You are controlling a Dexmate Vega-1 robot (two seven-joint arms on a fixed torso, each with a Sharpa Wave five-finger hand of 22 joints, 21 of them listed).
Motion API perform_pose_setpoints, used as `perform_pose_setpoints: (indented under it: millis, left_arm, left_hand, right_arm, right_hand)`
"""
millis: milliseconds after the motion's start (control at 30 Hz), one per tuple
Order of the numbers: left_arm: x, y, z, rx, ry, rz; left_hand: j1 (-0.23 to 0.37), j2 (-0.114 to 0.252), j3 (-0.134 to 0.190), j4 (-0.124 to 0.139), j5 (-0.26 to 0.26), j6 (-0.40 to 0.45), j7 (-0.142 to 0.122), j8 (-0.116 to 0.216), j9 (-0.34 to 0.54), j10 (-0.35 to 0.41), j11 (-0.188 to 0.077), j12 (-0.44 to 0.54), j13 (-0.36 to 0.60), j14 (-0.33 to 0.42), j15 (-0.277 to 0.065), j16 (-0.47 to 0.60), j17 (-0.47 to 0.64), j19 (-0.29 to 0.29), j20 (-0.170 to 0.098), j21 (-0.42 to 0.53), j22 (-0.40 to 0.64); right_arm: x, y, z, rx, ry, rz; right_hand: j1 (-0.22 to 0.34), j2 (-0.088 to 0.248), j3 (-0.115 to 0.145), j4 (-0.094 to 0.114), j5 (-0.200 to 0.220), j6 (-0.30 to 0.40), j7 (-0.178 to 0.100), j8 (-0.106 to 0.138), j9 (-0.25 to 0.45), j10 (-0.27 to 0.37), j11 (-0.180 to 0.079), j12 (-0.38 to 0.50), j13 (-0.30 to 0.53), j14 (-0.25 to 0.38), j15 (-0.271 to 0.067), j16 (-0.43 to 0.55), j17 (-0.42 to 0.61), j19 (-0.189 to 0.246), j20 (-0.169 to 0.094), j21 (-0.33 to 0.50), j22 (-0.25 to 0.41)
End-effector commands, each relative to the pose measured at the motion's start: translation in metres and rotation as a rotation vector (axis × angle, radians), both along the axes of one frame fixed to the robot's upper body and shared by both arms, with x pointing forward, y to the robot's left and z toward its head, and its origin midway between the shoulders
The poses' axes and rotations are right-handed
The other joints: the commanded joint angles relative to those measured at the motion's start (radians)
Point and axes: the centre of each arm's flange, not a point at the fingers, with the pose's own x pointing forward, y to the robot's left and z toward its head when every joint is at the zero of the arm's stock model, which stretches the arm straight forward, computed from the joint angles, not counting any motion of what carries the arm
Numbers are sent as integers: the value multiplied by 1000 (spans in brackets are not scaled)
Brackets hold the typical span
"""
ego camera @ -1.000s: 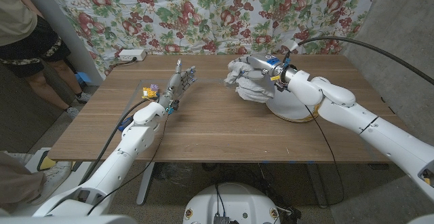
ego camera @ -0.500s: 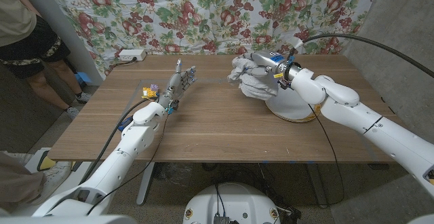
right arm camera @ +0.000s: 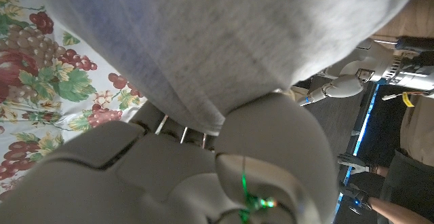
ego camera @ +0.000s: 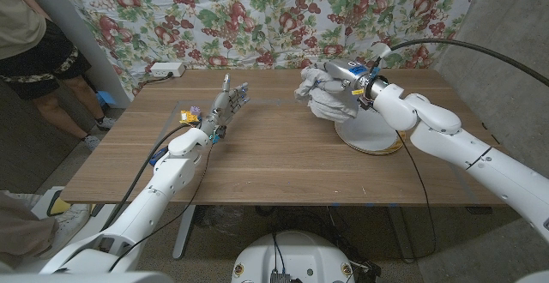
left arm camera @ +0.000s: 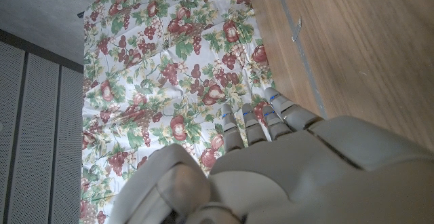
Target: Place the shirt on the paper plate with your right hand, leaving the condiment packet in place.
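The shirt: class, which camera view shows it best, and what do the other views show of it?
The head view: the whole bundled shirt shows in the right hand, above the paper plate's edge. The right wrist view gives only close grey cloth; the left wrist view perhaps a pale scrap.

Soft grey cloth shirt; matt white paper plate; smooth wood-grain table; smooth pale plastic right robot hand; printed cloth backdrop.
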Motion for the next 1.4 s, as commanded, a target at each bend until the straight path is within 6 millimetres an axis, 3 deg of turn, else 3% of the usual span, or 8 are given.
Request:
perform_pose_setpoints:
  millis: [33, 1400]
  left_arm:
    - [0, 0, 0, 2, 2, 2]
    - [-7, -6, -1, 9, -1, 2]
  left_hand:
    - [6, 3, -3, 4, -2, 6, 0, 2, 3, -2, 3, -1, 4, 2, -84, 4, 3, 1, -62, 8, 2]
    - [7, 4, -3, 4, -2, 7, 0, 1, 3, -7, 9, -3, 4, 0, -81, 3, 3, 1, -63, 9, 2]
  right_arm:
    - [-3, -13, 4, 32, -20, -46]
    - [-14, -73, -5, 202, -26, -205]
  right_hand:
    - [-8, 4, 5, -3, -4, 8, -4, -7, 6, 6, -4, 2, 6, 11, -171, -2, 5, -7, -145, 9, 1]
    - [-8, 8, 7, -7, -5, 14, -7, -14, 12, 8, -9, 5, 7, 18, -173, -10, 23, -19, -142, 32, -1]
